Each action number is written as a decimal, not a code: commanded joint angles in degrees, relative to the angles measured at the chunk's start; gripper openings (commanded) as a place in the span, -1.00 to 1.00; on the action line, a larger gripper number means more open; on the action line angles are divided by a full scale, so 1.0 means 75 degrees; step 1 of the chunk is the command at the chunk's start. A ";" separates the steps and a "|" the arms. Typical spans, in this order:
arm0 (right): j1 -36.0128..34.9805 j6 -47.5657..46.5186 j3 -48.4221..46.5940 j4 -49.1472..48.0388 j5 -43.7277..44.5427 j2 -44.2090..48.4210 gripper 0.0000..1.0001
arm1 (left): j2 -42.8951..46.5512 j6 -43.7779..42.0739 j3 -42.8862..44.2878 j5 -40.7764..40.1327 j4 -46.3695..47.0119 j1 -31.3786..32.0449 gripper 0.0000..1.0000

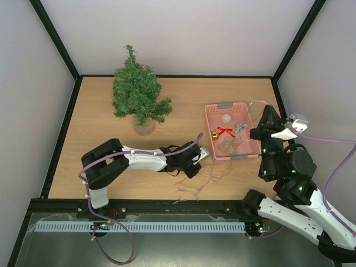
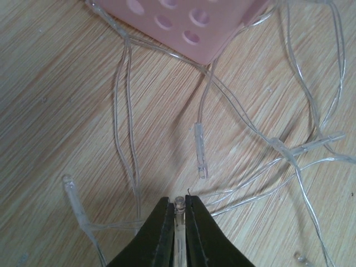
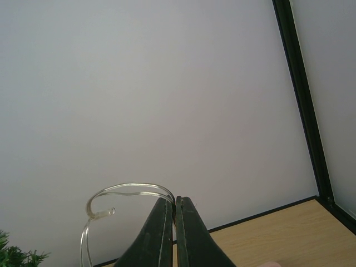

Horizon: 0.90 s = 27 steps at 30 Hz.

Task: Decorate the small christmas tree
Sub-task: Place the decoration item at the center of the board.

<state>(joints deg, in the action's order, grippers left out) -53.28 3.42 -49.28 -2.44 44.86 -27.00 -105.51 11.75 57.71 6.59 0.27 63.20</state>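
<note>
Wire of a clear light string [image 2: 198,146] lies tangled on the tabletop [image 1: 100,128] near its front edge, beside the pink basket [image 1: 208,130]. The left gripper [image 2: 179,203] is pinched narrow on one small bulb of it. The right gripper [image 3: 173,200], raised by the right edge, is closed on a loop of the light string. The small christmas tree [image 1: 136,94] stands upright near the back left corner.
</note>
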 commanded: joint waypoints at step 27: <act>-0.0033 0.0943 -0.1918 -0.1014 -0.5586 -0.2765 -0.97 | 0.6676 -0.0842 0.3502 -0.6411 -0.4542 -0.0869 -0.89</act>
<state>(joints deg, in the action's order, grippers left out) -53.28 8.62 -58.08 -3.14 9.93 -46.46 -58.61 11.16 80.31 -29.52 -28.84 56.82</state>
